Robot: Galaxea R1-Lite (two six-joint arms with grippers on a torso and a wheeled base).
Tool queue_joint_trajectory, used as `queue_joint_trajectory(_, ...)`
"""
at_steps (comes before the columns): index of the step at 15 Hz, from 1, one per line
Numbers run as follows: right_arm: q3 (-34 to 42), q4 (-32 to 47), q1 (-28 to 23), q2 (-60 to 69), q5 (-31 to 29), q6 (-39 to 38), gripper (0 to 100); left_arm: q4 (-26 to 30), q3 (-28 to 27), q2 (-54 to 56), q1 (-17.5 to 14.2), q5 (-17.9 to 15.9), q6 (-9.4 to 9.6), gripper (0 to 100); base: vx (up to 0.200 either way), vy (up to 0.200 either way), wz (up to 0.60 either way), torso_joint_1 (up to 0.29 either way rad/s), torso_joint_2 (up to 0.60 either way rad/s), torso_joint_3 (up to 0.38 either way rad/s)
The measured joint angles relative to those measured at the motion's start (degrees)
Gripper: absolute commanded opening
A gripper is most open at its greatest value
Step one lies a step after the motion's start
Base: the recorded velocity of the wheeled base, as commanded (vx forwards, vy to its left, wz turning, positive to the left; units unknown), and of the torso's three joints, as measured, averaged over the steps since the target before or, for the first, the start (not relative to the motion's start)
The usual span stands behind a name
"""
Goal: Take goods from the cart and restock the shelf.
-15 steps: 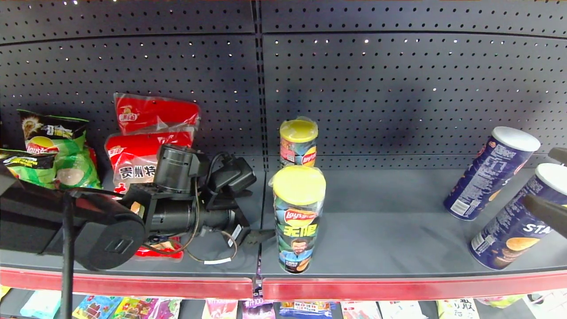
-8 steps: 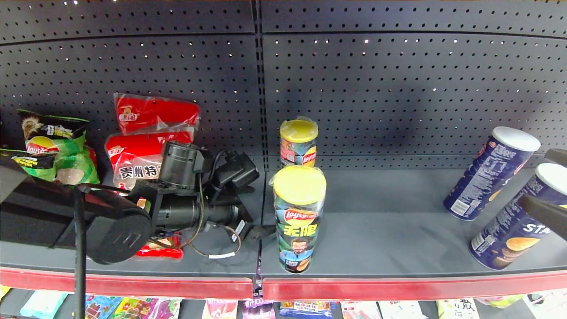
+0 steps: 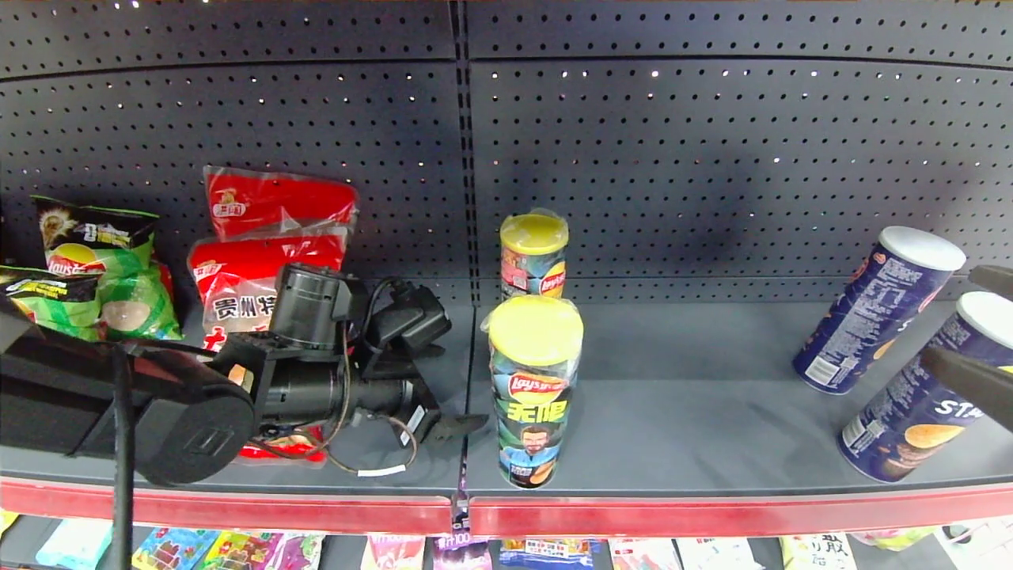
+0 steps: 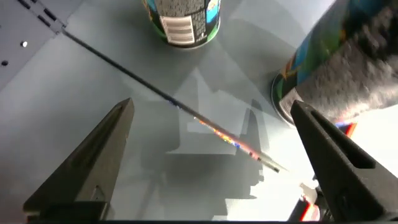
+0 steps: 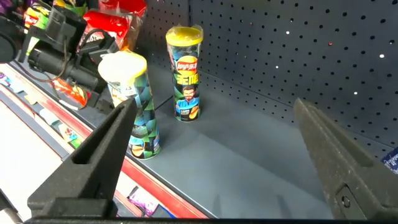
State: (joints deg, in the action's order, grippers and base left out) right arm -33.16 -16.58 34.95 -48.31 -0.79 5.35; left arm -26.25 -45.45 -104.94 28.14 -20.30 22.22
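The left claw (image 4: 211, 111), spread and empty just beside the front yellow-lidded can (image 3: 534, 396), could topple it off the shelf (image 3: 696, 427) if swung sideways; the right claw (image 5: 214, 107) is spread too.

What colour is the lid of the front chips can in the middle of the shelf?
Yellow. The lid of the front chips can shows best in the head view.

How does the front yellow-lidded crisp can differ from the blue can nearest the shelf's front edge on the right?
The yellow-lidded can has a yellow lid; the blue can has a white one. The yellow-lidded can's body is green and blue with a face pictured; the blue can's is dark navy. The yellow-lidded can stands at the middle of the shelf; the blue can at its right end. Both are tall tubes near the front edge.
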Motion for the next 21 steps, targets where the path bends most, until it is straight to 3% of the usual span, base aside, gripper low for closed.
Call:
queue_joint_trajectory(6,-0.20,-0.02,0.00,-0.15,0.01,0.00,100,-0.09,-0.06,0.45,2.45,-0.80,-0.15,100,0.000,0.000,0.00,0.000,0.00,0.000)
queue_joint_trajectory(14,1.07,2.65,0.16,-0.24,0.52,-0.07,100,-0.13,1.07,1.02,2.51,-0.78,-0.26,100,0.000,0.000,0.00,0.000,0.00,0.000)
queue_joint_trajectory(16,3.29,7.06,0.33,-1.30,2.62,-0.84,100,-0.18,2.67,2.01,1.93,-0.41,-0.24,100,0.000,0.000,0.00,0.000,0.00,0.000)
queue_joint_trajectory(21,0.55,7.56,0.82,-14.86,4.91,-1.23,100,-0.07,12.26,9.29,-1.49,0.18,-0.26,100,0.000,0.000,0.00,0.000,0.00,0.000)
